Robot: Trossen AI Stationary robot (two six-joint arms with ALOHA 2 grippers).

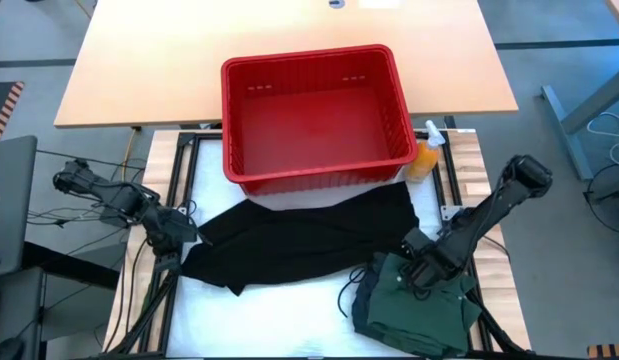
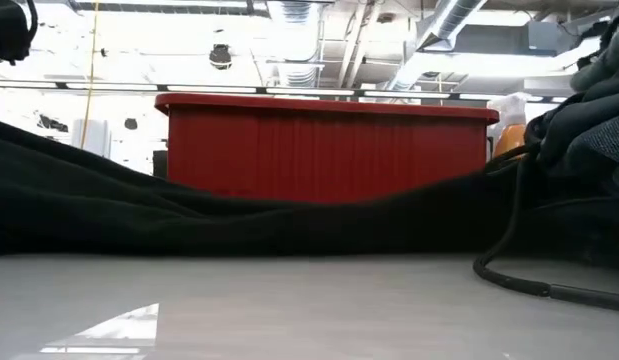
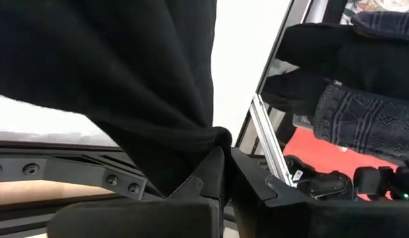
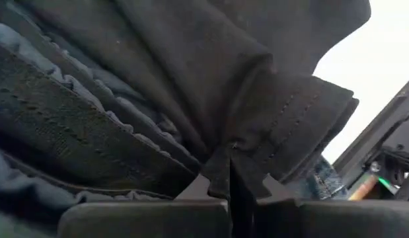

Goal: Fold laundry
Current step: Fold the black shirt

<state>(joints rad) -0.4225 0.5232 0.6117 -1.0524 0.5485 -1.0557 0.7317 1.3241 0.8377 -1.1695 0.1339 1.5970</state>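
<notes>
A black garment (image 1: 299, 238) lies stretched across the white table top in front of the red basket; in the low view it is a low dark band (image 2: 239, 215) resting on the table. My left gripper (image 1: 181, 238) is shut on its left end. My right gripper (image 1: 421, 262) is shut on a pile of dark green garments (image 1: 419, 305) at the near right corner. My left gripper pinches a bunched fold at the black garment's left end (image 3: 214, 140) between its two fingers, coming slanting down from the table's left. The cloth runs off from the fingers across the table. My right gripper pinches a stitched hem of a dark green garment between its two fingers, from above, pointing down, several layers gathered there. That hem is part of the green pile.
The red basket (image 1: 314, 115) stands behind the garment on the far half of the table. An orange spray bottle (image 1: 426, 155) stands at its right corner. A dark drawstring (image 2: 529, 282) lies on the table near the pile. Bare white surface (image 1: 289, 310) lies toward the near edge.
</notes>
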